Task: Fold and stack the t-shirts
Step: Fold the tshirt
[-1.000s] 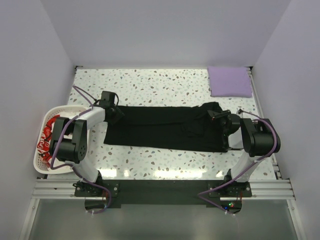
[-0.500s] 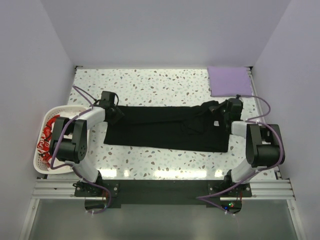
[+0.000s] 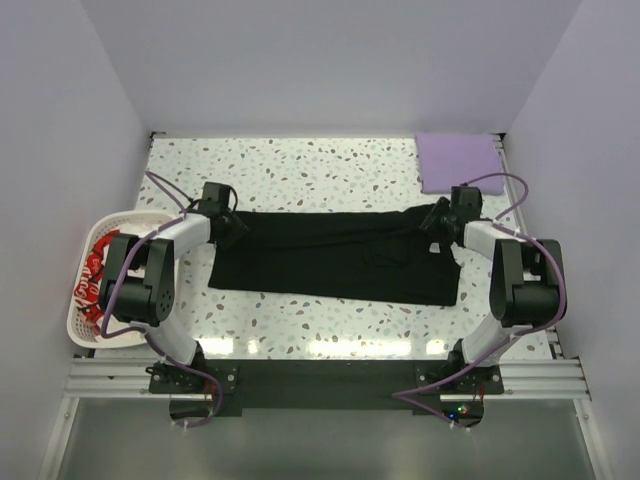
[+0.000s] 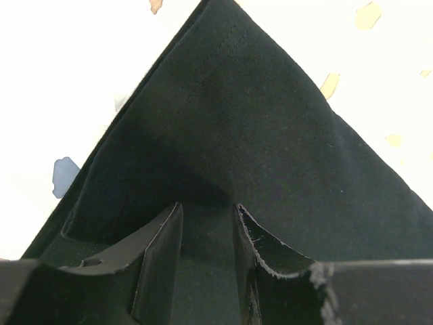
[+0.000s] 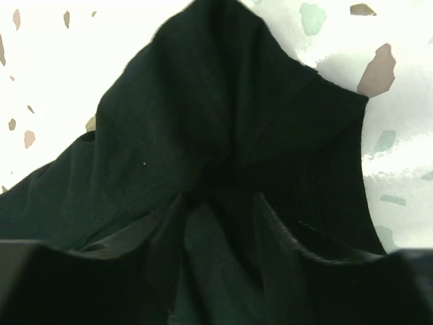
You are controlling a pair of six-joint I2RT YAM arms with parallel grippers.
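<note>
The right gripper (image 3: 441, 218) has turned since a second ago, and the black shirt's (image 3: 330, 258) far right corner has stayed about where it was. The black shirt is spread lengthwise across the middle of the table (image 3: 300, 165). Its far left corner is under the part-open jaws of the left gripper (image 3: 224, 224). Bunched fabric is under the opening right jaws. A folded lavender shirt (image 3: 458, 163) is seen at the far right corner. A white-and-red shirt (image 3: 92, 280) is piled in the basket (image 3: 125, 218) at left.
</note>
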